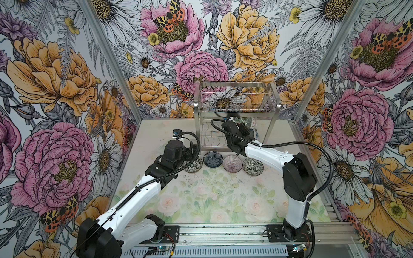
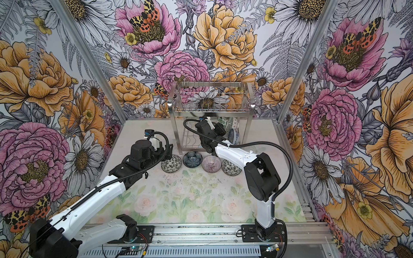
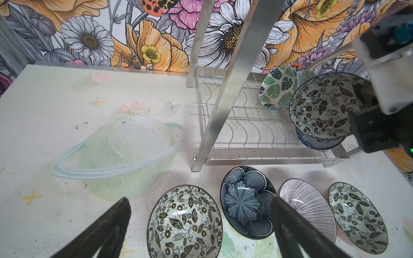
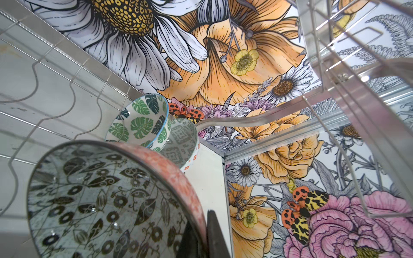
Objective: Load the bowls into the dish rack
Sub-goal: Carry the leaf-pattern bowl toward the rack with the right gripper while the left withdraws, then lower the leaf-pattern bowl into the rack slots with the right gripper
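The dish rack [image 1: 196, 116] stands at the back of the table. My right gripper [image 4: 201, 223] reaches into its lower tier, shut on the rim of a black-white floral bowl [image 4: 100, 201] with a pink outside, held tilted on edge over the wavy wires. A green leaf bowl [image 4: 138, 125] and a grey-patterned bowl [image 4: 181, 143] lean behind it. A blue floral bowl [image 3: 319, 140] sits under the held bowl [image 3: 321, 107]. In front of the rack lie a black-white floral bowl [image 1: 194, 165], a dark blue bowl [image 1: 212, 158], a pink-lined bowl [image 1: 232, 163] and another black-white bowl [image 1: 253, 166]. My left gripper [image 3: 200, 198] hangs open above the leftmost one.
The rack's upper basket tier [image 1: 237, 98] hangs just above my right wrist, and the rack's steel posts [image 3: 223, 89] flank it. Flowered walls close in the table on three sides. An aluminium rail [image 1: 223, 232] runs along the front edge.
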Controlling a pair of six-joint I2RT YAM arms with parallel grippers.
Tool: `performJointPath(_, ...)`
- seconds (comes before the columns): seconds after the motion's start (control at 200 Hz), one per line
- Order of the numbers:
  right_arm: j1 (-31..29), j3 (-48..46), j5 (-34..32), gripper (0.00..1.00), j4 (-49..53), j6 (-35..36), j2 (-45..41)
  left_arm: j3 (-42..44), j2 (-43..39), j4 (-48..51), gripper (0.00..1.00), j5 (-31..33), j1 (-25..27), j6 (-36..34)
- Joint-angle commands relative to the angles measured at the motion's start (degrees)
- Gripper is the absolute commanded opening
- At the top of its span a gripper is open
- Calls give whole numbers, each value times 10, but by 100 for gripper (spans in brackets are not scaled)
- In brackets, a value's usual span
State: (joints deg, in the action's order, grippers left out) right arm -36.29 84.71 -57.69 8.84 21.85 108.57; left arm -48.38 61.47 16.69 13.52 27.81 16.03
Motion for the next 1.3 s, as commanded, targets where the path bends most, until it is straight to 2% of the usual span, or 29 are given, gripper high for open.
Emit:
performJointPath(0.0,3,-8,-44,0,-82,48,7,8,-12,-11,99,-11,-8,-9)
performJointPath(0.515,24,-28,-59,0,-177,128,66,12,-22,-1,99,-11,-10,-4)
performJointPath(1.016,45,-8,-73,0,-214,182,126,11,-12,-7,99,-30,-10,-5)
performJointPath(1.296,47,4,-70,0,-207,185,146,11,-10,-7,99,-31,-11,-6)
